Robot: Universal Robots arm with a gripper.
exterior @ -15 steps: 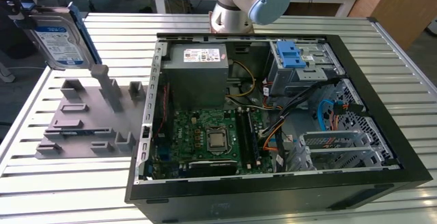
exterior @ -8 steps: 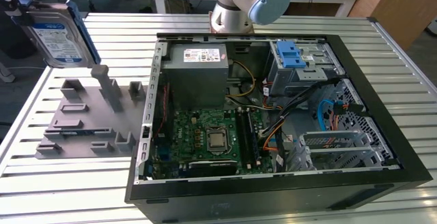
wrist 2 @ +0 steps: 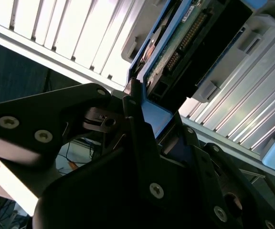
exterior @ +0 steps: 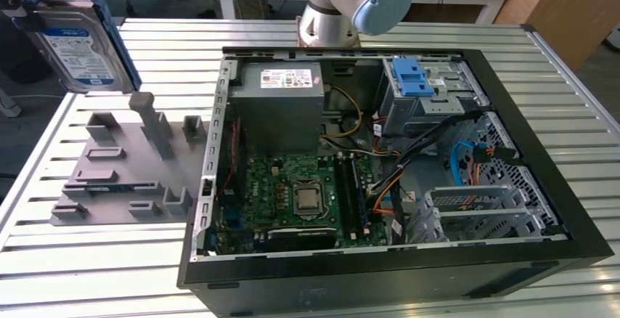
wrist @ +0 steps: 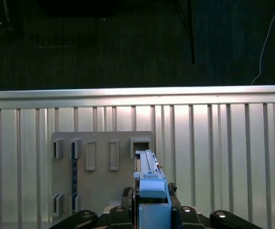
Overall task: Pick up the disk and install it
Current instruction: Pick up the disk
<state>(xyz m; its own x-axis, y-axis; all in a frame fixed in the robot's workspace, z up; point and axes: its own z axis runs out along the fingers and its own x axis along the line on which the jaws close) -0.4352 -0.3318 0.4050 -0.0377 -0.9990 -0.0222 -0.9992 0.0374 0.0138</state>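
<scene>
Presently, going from the exterior view's left to its right, with the open computer case (exterior: 388,158) as my landmark:

- Farthest out from the case on the exterior view's left, my gripper (wrist 2: 154,117) is clamped on the disk (exterior: 83,42). The second wrist view shows the jaws pinching the blue bracket along its edge.
- I hold the disk upright on edge, label facing the camera, off every surface and well apart from the case.
- Below the disk, between it and the case's left wall, the grey slotted stand (exterior: 126,165) lies on the ribbed table (exterior: 87,274). One pair of its slots holds a thin memory stick.
- Inside the case, the grey power supply (exterior: 281,93) sits in the far left corner, with the green motherboard (exterior: 300,194) in front of it.
- At the case's far right corner is a metal drive cage (exterior: 426,89) with a blue latch. I judge the metal cage at the case's near right the likely home for the disk, and no disk shows in it.
- So the pick-up looks done, and the install is not yet done.
</scene>
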